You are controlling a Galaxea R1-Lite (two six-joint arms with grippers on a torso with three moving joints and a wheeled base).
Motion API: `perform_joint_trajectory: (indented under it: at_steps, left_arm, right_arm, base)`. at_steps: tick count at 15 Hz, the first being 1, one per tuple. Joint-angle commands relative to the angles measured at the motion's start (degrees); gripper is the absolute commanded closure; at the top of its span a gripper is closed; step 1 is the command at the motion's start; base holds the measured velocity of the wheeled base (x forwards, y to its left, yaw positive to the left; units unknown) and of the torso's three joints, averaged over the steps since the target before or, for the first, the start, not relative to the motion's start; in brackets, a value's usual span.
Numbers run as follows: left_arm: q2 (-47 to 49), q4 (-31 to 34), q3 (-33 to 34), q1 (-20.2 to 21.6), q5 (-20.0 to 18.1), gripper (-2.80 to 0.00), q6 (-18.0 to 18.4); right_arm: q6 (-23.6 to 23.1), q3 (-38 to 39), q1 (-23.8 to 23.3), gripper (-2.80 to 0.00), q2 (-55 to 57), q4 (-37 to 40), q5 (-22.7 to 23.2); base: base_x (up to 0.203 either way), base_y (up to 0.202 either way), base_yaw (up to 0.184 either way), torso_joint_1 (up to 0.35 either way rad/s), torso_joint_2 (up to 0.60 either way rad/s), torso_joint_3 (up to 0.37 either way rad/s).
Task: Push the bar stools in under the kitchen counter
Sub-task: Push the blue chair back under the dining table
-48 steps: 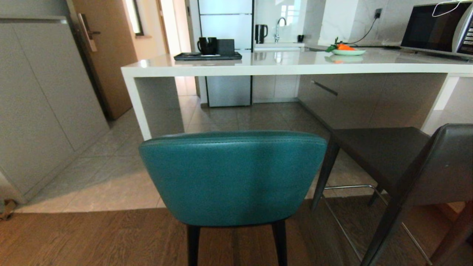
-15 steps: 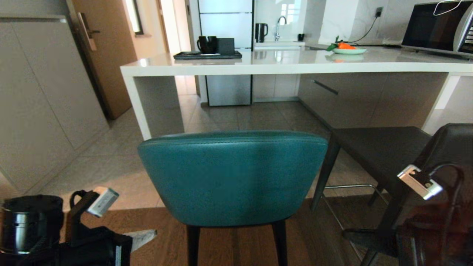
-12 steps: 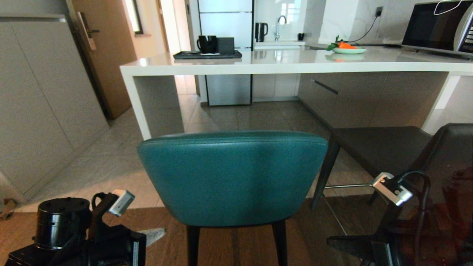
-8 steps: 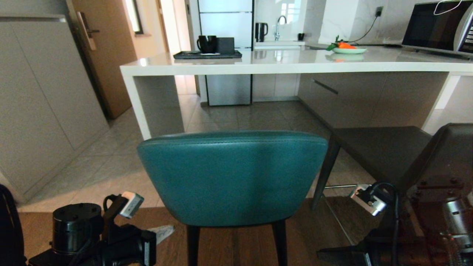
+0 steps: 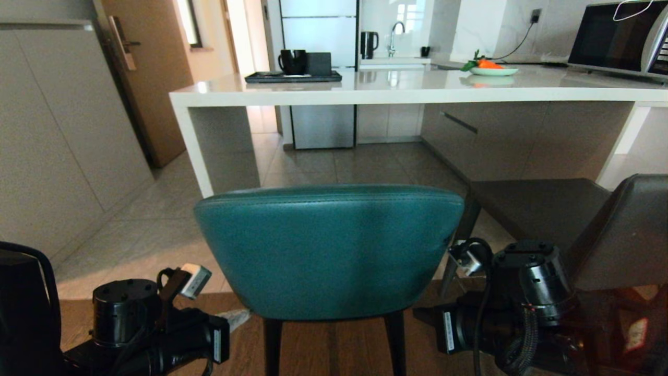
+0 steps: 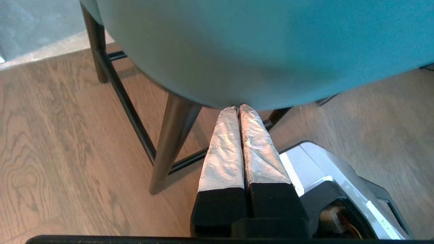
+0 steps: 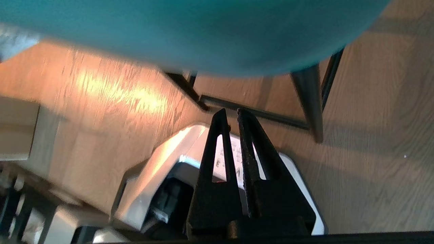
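Behind the teal stool, which stands short of the kitchen counter, we note both arms low. Left gripper: fingers pressed together, tips at the lower edge of the stool's back. Right gripper: fingers nearly together, empty, just under the same shell. Dark grey stool stands right of the teal stool, also outside the counter.

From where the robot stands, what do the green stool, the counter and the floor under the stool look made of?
Teal stool: seemingly leather or imitation, with a soft sheen and a stitched seam along the top; thin dark legs, material unclear. Kitchen counter: glossy white stone-like slab, mirroring what stands on it. Floor: wood-look boards with visible grain.
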Motion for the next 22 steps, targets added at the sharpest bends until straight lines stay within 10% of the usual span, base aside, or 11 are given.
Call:
perform_joint_trajectory:
  at_steps: [1, 22]
  left_arm:
    - [0.1, -0.5, -1.2, 0.0, -0.1, 0.0, 0.0]
    - [7.4, -0.3, -14.5, 0.0, 5.5, 0.0, -0.2]
  right_arm:
    - [0.1, -0.4, 0.0, 0.0, 2.4, -0.3, -0.1]
    - [0.3, -11.1, -3.7, 0.0, 10.6, -0.3, -5.3]
  base:
    - [0.0, 0.0, 0.0, 0.0, 0.0, 0.0]
    - [0.0, 0.0, 0.0, 0.0, 0.0, 0.0]
